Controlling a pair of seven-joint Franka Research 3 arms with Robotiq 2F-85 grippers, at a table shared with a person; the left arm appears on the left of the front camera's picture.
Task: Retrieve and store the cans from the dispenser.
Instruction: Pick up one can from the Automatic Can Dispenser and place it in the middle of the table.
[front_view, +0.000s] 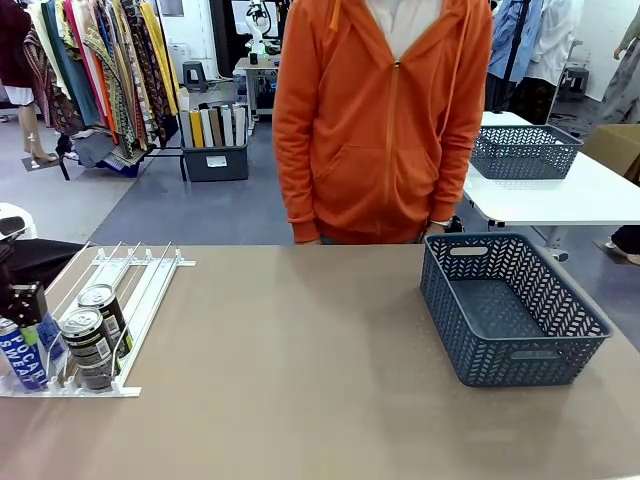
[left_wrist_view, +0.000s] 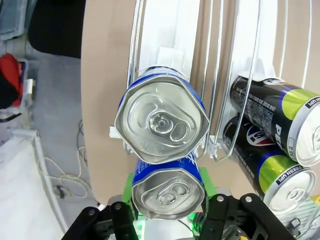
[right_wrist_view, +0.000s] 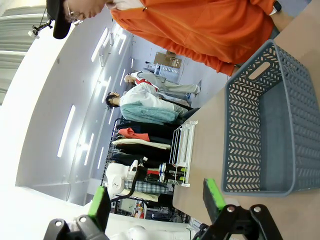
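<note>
Nothing is stored yet: four cans (front_view: 92, 345) sit in the dispenser (front_view: 150, 275), near left on the desk (front_view: 300, 380); the right mesh basket (front_view: 450, 295) is empty. Left fingers (left_wrist_view: 208, 182) clamp the front Pocari Sweat can (left_wrist_view: 167, 192); right fingers (right_wrist_view: 212, 197) stand apart.

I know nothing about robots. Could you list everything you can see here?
blue cans: two, blue with silver tops, in the dispenser, left of the dark ones
dark cans: two, black with pale labels, next lane
dispenser: one, white, table's left end
basket: one, dark grey mesh, table's right side
table: one, tan
person: one, orange hoodie, far side
left jaws: shut on one blue can
right jaws: open, empty
</note>
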